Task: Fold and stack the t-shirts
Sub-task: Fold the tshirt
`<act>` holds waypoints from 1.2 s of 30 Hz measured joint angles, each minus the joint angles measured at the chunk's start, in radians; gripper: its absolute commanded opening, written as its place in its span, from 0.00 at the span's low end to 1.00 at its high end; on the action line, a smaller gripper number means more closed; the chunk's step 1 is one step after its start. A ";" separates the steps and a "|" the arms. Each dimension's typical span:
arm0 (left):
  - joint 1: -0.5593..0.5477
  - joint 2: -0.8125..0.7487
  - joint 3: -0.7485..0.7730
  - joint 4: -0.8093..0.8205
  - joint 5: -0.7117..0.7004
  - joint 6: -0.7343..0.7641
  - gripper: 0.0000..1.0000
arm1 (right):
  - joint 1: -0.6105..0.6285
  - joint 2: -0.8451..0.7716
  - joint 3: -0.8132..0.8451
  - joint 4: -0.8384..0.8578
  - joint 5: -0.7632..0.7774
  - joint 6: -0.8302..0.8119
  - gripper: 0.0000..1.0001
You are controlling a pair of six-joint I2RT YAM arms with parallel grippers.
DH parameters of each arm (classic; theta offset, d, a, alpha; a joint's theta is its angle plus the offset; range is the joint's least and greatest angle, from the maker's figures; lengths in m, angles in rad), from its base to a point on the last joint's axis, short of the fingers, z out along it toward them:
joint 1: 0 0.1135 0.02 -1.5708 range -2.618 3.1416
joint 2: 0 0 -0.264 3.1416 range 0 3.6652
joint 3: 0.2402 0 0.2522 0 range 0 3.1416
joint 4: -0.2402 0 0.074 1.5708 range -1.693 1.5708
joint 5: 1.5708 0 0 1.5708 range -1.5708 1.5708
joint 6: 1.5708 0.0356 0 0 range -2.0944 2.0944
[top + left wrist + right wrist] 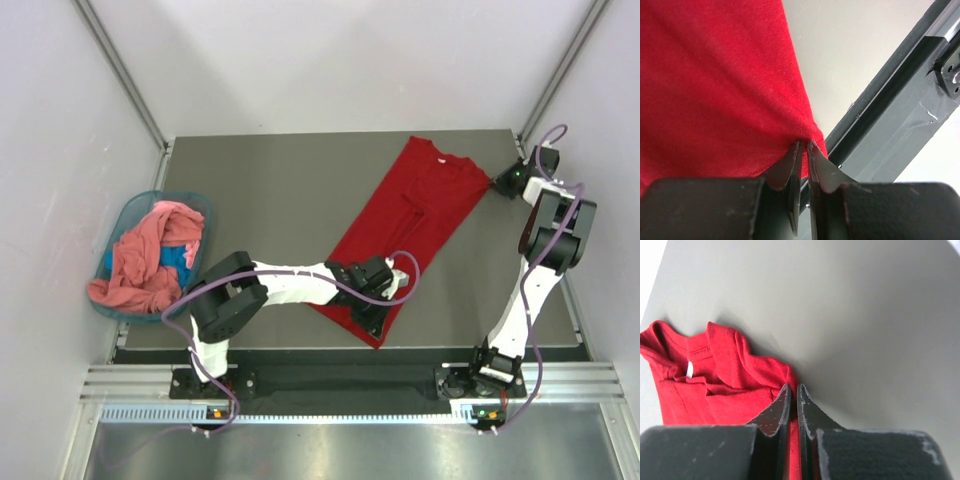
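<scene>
We pinch the red t-shirt (420,205), which lies diagonally on the bench (270,190), at opposite ends. The left end effector (804,144) clamps the hem corner and the right end effector (794,388) the shoulder edge, probably so both ends lift together for folding. The salmon-pink t-shirt (145,265) lies bunched in the basket (124,214).

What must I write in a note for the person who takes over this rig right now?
Left tool: shut on the near hem corner of the red shirt.
Right tool: shut on the same shirt's far end, beside the collar.
Red shirt lies slanted across the table, between both tools.
Pink shirt: crumpled in the basket at the left edge.
Done: red shirt's sides folded in, no stack.
To do: finish folding the red shirt, take out and fold the pink shirt, stack both.
</scene>
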 measured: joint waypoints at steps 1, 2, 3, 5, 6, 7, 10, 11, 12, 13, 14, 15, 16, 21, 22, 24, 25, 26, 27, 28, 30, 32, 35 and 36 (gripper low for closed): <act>0.000 -0.004 -0.010 0.012 0.000 -0.003 0.15 | 0.000 0.008 0.016 -0.010 0.001 -0.008 0.02; 0.000 -0.008 -0.018 0.022 0.000 -0.007 0.15 | 0.000 0.016 0.032 -0.018 0.000 -0.012 0.04; 0.001 -0.011 -0.025 0.031 0.001 -0.011 0.15 | 0.000 0.023 0.047 -0.027 0.000 -0.016 0.05; 0.001 -0.016 -0.037 0.047 0.001 -0.019 0.14 | 0.000 0.040 0.084 -0.060 0.003 -0.025 0.11; 0.001 -0.018 -0.040 0.052 0.002 -0.022 0.14 | 0.000 0.046 0.097 -0.069 0.003 -0.026 0.13; 0.001 -0.018 -0.042 0.056 0.002 -0.025 0.14 | 0.000 0.052 0.111 -0.079 0.003 -0.028 0.17; -0.001 -0.018 -0.043 0.062 0.000 -0.035 0.14 | 0.000 0.064 0.141 -0.095 0.011 -0.037 0.27; -0.002 -0.018 -0.044 0.064 0.000 -0.039 0.14 | 0.000 0.064 0.147 -0.102 0.016 -0.042 0.29; -0.003 -0.018 -0.044 0.066 0.000 -0.042 0.14 | -0.001 0.064 0.147 -0.103 0.017 -0.048 0.32; -0.003 -0.018 -0.044 0.066 0.000 -0.044 0.14 | -0.001 0.062 0.147 -0.103 0.017 -0.051 0.34; -0.004 -0.018 -0.044 0.067 -0.001 -0.046 0.14 | -0.001 0.060 0.147 -0.104 0.020 -0.054 0.36; -0.005 -0.018 -0.044 0.068 -0.002 -0.047 0.14 | -0.001 0.056 0.146 -0.109 0.025 -0.058 0.36; -0.005 -0.018 -0.044 0.068 -0.003 -0.047 0.14 | -0.001 0.052 0.145 -0.115 0.031 -0.062 0.36; -0.008 -0.018 -0.044 0.070 -0.008 -0.050 0.13 | -0.002 0.001 0.103 -0.169 0.059 -0.079 0.15; -0.008 -0.018 -0.044 0.071 -0.008 -0.050 0.13 | -0.002 -0.016 0.088 -0.174 0.062 -0.078 0.11; -0.009 -0.018 -0.044 0.071 -0.009 -0.050 0.14 | -0.001 -0.050 0.063 -0.180 0.064 -0.078 0.10; -0.009 -0.018 -0.044 0.072 -0.011 -0.050 0.14 | -0.001 -0.066 0.051 -0.180 0.063 -0.078 0.10; -0.010 -0.018 -0.044 0.072 -0.011 -0.052 0.13 | -0.001 -0.080 0.043 -0.180 0.062 -0.078 0.09; -0.010 -0.019 -0.044 0.072 -0.012 -0.053 0.13 | 0.000 -0.099 0.035 -0.178 0.060 -0.078 0.10; -0.010 -0.018 -0.044 0.072 -0.012 -0.053 0.13 | 0.002 -0.111 0.031 -0.173 0.056 -0.078 0.10; -0.010 -0.018 -0.044 0.073 -0.012 -0.053 0.13 | 0.009 -0.131 0.024 -0.159 0.047 -0.078 0.10; -0.011 -0.018 -0.044 0.073 -0.013 -0.053 0.13 | 0.015 -0.140 0.020 -0.148 0.034 -0.078 0.10; -0.012 -0.018 -0.044 0.074 -0.015 -0.053 0.13 | 0.030 -0.140 0.013 -0.137 0.019 -0.078 0.09; -0.012 -0.018 -0.044 0.074 -0.015 -0.053 0.13 | 0.037 -0.140 0.007 -0.135 0.014 -0.077 0.08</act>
